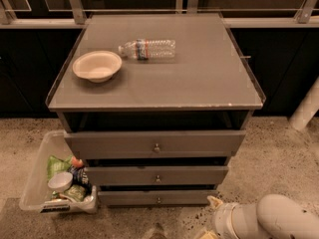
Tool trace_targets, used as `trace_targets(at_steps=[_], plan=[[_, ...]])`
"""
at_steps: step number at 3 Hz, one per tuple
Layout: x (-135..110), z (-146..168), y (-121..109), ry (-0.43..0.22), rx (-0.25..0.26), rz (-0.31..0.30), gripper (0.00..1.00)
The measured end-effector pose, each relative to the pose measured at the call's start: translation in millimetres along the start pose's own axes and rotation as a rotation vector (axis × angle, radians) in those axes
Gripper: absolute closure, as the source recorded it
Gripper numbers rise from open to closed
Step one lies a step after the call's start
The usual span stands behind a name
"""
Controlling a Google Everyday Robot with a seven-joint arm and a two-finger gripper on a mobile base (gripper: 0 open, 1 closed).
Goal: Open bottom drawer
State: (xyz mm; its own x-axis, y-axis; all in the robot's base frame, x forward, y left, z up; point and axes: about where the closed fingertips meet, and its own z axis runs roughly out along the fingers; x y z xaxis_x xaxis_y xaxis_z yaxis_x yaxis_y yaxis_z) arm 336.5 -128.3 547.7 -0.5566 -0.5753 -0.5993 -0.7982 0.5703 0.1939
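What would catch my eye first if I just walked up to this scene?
A grey three-drawer cabinet fills the middle, a cream round bowl and a clear plastic water bottle lying on its top. A clear plastic bin of snack packets sits on the floor to its left. The robot's white arm enters bottom right, its pincer low at the bottom edge before the narrow bottom drawer.

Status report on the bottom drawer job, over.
Gripper low by the floor, right of the drawer fronts, off the knob. Bottom drawer looks closed. Plastic bin on the floor beside its left end.
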Motion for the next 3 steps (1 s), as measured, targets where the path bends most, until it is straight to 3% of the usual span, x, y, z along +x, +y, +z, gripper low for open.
trace_targets(at_steps=[1,2,3], plan=[[12.3,58.1,-75.1,-0.044,0.028,0.079,0.0],[12.3,61.2,-78.6,-0.037,0.026,0.078,0.0],[18.3,66.2,-80.4,-0.045,0.056,0.058,0.0]])
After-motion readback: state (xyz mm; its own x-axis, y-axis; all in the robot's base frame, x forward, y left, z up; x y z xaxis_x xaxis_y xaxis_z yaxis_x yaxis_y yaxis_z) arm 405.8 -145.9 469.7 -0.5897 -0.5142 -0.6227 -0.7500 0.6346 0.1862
